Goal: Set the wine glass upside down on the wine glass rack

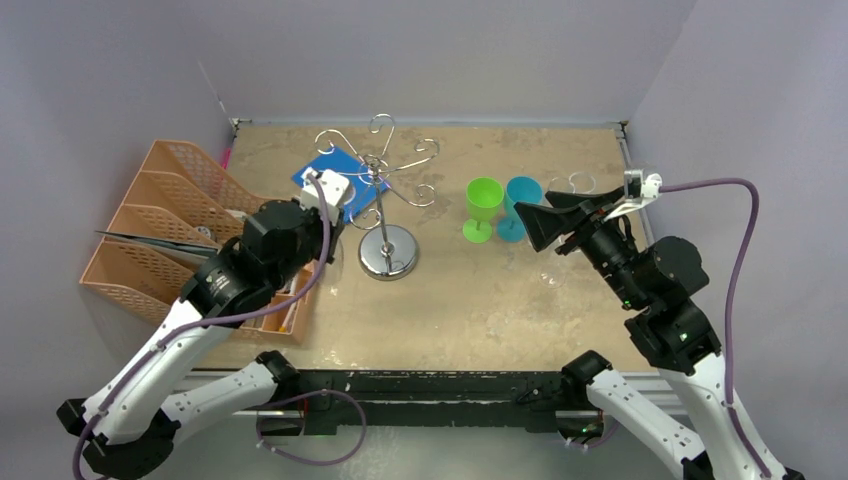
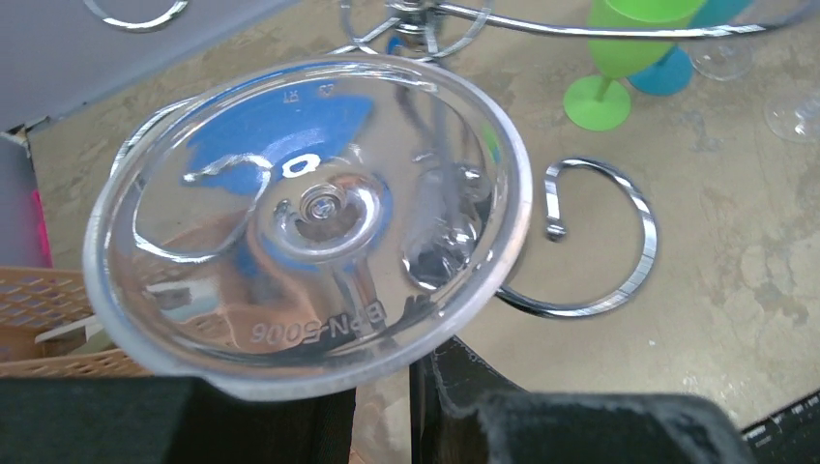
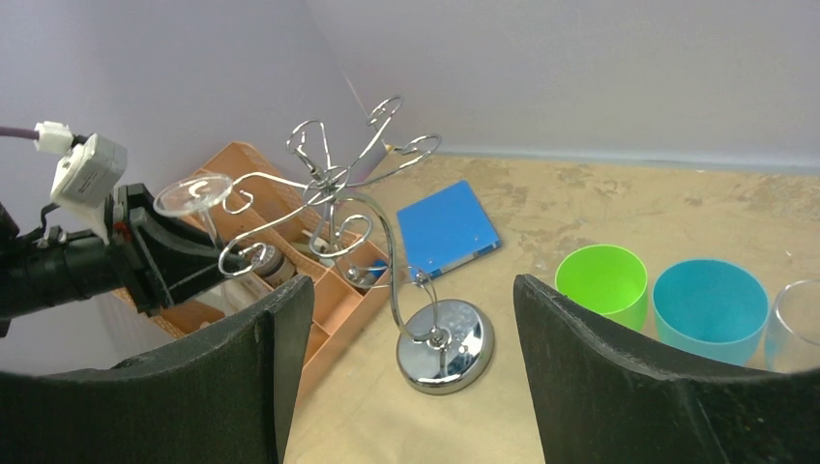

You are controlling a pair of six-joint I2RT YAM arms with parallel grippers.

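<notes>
The left gripper clasped the clear wine glass, inverted, foot up, just left of the wine glass rack. The glass looked light, slick and brittle, probably best gripped firmly by the stem. The right gripper gaped wide, empty.

wine glass rack cropped at top, clear cup cut off

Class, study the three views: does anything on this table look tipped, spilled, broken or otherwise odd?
Nothing looks spilled or broken. The only inverted item is the clear wine glass, held foot-up by the left gripper beside the wine glass rack, which stands upright. The green cup and blue cup stand upright too.
</notes>
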